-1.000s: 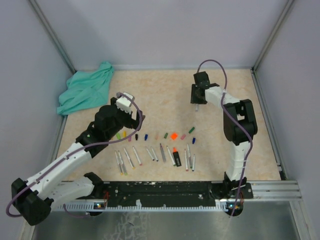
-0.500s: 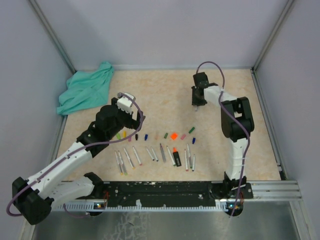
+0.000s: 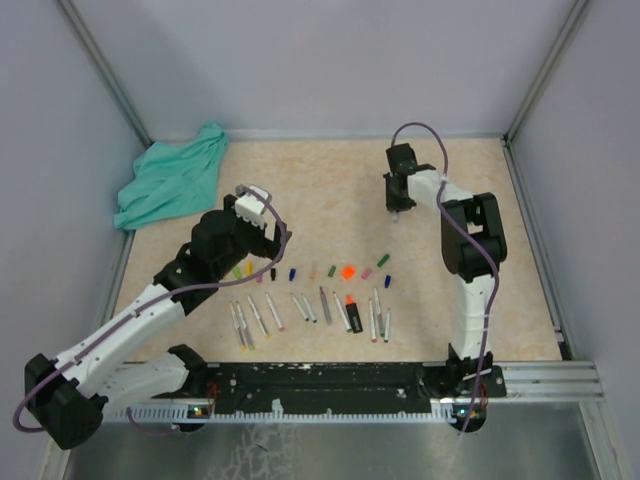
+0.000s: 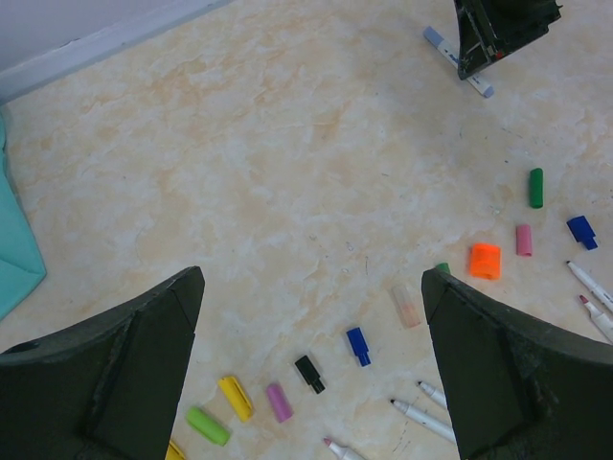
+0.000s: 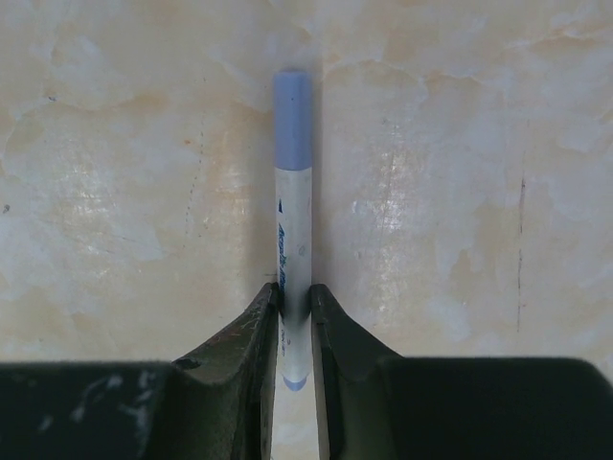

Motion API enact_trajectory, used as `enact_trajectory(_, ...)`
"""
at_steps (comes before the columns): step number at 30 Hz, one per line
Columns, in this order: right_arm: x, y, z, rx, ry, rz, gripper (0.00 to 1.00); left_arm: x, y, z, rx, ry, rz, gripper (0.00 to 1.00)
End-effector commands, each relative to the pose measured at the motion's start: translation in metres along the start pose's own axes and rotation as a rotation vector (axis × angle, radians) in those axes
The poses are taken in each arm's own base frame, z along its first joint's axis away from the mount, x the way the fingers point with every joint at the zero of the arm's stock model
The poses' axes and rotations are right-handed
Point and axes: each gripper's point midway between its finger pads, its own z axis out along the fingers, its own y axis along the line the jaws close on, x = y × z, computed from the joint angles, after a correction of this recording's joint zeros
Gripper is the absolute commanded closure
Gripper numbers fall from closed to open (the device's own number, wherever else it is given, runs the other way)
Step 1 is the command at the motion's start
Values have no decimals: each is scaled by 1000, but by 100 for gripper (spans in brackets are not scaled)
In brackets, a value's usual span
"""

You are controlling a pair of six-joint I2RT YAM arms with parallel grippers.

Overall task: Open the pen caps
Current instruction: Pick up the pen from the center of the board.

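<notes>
Counter (image 3: 330, 190): flat beige top with a marbled, stone-like pattern, walled by pale panels.
Cloth (image 3: 170, 180): teal fabric, soft and crumpled, bunched in the far left corner well apart from the pens.
Left arm (image 3: 150, 310): white and black links stretched from the near left corner toward the middle, with the wrist held above the left end of the cap row.
Right arm (image 3: 470, 250): rises from the near right base, folds at a black elbow and reaches to the far side, wrist pointing down at the counter.
Left tool (image 4: 311, 287): dark fingers spread as wide as they go, holding nothing, hanging over the loose caps.
Right tool (image 5: 293, 292): jaws closed against both sides of a capped pen (image 5: 292, 192), gripping its white barrel near the rear end.
Capped pen: slim white cylinder with small print, lying on the counter far from the rest; its lavender cap (image 5: 292, 115) is on and points away from the tool.
Pen barrels (image 3: 300, 312): thin white and grey sticks in a loose near row.
Pen caps (image 4: 358, 346): stubby plastic pieces in a row just beyond the barrels, among them yellow, lime, pink, black, blue and green.
Orange cap (image 4: 485, 261): blockier than the others, toward the right of the row.
</notes>
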Motion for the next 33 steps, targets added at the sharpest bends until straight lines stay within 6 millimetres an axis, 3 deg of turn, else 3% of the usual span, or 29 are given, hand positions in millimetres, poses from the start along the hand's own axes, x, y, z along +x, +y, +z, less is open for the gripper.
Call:
enact_trajectory(1, 6, -6, 2, 3, 29, -24, 85, 0, -4, 3, 26, -14, 16, 1)
enact_trajectory(7, 7, -3, -11, -58, -49, 12, 96, 3, -12, 4, 71, -10, 21, 1)
enact_trajectory(15, -12, 11, -69, -209, -303, 104, 100, 5, -40, 4, 216, -2, -15, 1)
enact_trajectory(19, -12, 16, -85, -272, -369, 144, 100, 0, -66, 1, 336, 3, -162, 1)
enact_trajectory(25, -7, 27, -127, -399, -478, 180, 100, -12, -106, -9, 538, -68, -468, 1)
enact_trajectory(33, 24, 42, -205, -635, -629, 205, 100, -35, -121, 2, 643, -123, -686, 1)
